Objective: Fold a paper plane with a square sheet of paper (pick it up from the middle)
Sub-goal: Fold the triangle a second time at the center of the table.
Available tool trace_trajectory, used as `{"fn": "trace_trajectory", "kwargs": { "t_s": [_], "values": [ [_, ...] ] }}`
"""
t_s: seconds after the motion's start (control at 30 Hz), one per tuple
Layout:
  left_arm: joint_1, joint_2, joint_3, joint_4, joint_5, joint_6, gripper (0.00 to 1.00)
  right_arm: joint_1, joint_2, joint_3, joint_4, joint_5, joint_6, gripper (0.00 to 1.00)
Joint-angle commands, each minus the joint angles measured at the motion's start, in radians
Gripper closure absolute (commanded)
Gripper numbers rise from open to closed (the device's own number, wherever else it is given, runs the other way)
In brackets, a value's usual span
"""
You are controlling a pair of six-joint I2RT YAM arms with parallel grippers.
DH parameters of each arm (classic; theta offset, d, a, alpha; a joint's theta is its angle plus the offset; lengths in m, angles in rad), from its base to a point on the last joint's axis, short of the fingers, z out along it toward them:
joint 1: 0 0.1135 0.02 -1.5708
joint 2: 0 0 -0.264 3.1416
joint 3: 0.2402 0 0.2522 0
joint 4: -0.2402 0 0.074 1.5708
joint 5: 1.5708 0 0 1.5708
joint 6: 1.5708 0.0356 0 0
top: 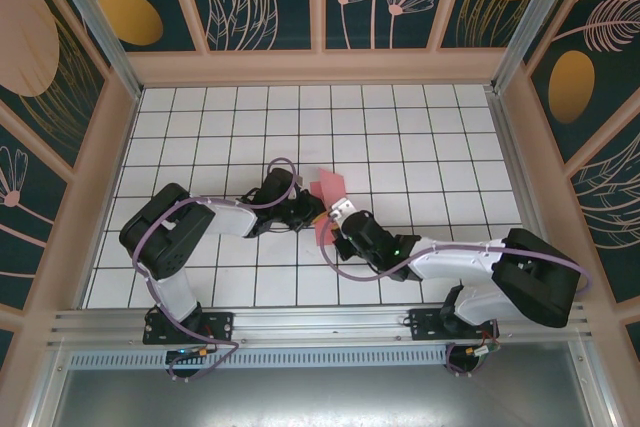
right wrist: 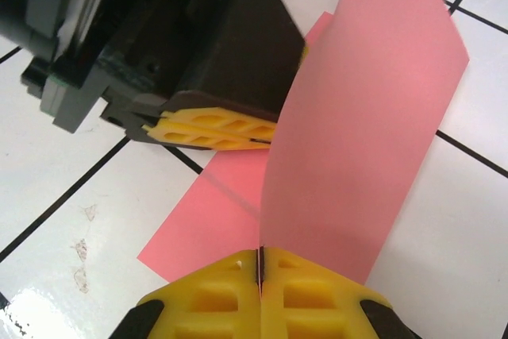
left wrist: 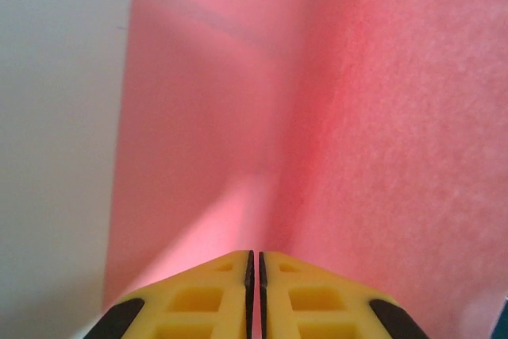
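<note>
Mid-fold at frame centre: left gripper [left wrist: 254, 272] reached into the fold and right gripper [right wrist: 260, 274] pinched the paper [right wrist: 361, 117]; next, the raised flap likely needed laying over, edges aligned.

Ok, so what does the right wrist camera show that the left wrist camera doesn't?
Right wrist view: the left gripper seen from outside, with its black body and yellow fingers reaching in beside the raised flap of the pink paper. The right gripper is shut on the paper's near edge, and there are scuff marks on the white gridded table.
Left wrist view: a close look along the paper's inner fold, taken from behind the left gripper's shut tips.
Both: pink paper at the tips of shut yellow fingers, with white table beside it.
</note>
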Motion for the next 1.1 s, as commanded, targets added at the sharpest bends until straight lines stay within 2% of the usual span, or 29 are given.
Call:
{"fn": "trace_trajectory", "kwargs": {
  "t_s": [0.0,0.23,0.43,0.7,0.8,0.9,1.07],
  "values": [
    [-0.002,-0.056,0.011,-0.082,-0.056,0.038,0.87,-0.036,-0.023,0.005,0.017,-0.061,0.08,1.0],
    [-0.002,-0.153,-0.013,-0.18,-0.158,0.061,0.86,-0.146,-0.028,-0.006,0.123,-0.309,0.278,1.0],
    [-0.003,-0.202,-0.047,-0.193,-0.176,0.059,0.86,-0.179,-0.019,0.005,0.195,-0.38,0.421,1.0],
    [-0.003,-0.347,-0.087,-0.294,-0.291,0.063,0.86,-0.188,-0.021,0.106,0.063,-0.32,0.558,1.0],
    [-0.002,-0.428,-0.093,-0.358,-0.354,0.074,0.86,-0.188,-0.051,0.205,-0.063,-0.233,0.553,1.0],
    [-0.002,-0.513,-0.096,-0.422,-0.427,0.088,0.85,-0.186,-0.058,0.319,-0.239,-0.088,0.553,1.0],
    [-0.002,-0.625,-0.104,-0.482,-0.509,0.102,0.84,-0.151,-0.022,0.425,-0.378,0.049,0.578,1.0]
  ]
}}
